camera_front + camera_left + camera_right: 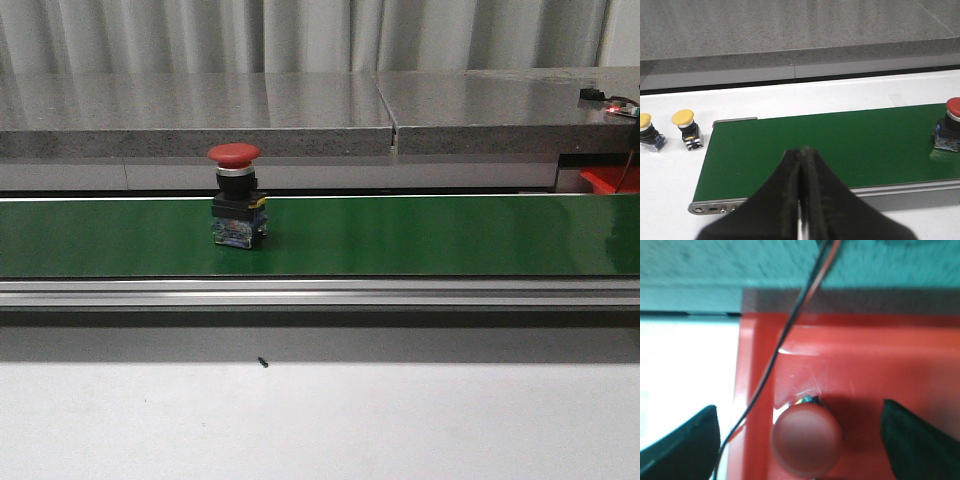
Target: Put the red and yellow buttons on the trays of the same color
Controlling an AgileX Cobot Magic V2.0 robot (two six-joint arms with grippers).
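on green belt [420, 235]: red button [235, 195] upright | left gripper [802, 150] closed, empty | right gripper [800, 427] spread, likely over red tray [880, 360]

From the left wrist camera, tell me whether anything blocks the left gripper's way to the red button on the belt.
Nothing visible does. Only bare green belt lies between the shut left gripper and the red button.

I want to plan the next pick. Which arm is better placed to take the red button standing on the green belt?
Probably the left. Its gripper, jaws shut and empty, looks along the green conveyor belt at the red mushroom-head push button. The right gripper, jaws open, hangs over the red plastic tray.
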